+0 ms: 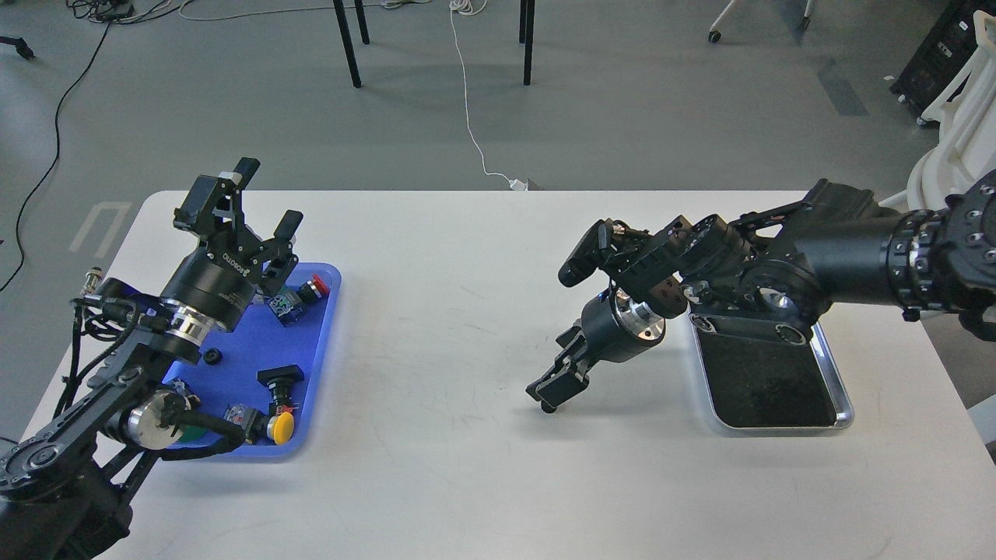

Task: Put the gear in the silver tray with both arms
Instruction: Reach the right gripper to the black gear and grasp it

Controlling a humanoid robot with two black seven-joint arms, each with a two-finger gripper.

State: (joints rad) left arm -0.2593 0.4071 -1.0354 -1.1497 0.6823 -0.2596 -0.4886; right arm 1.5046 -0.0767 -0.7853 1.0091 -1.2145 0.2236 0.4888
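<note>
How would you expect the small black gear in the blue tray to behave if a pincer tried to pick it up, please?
The small black gear looks rigid and light. Lying flat on the blue tray, it probably won't roll, but it may slide on the smooth plastic. Its low profile could make gripping fiddly for the open left pincer.

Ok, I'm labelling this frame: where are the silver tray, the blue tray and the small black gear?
silver tray (844, 408), head view, right rim.
blue tray (315, 373), head view, bare floor near right edge.
small black gear (211, 356), head view, its middle.
</note>
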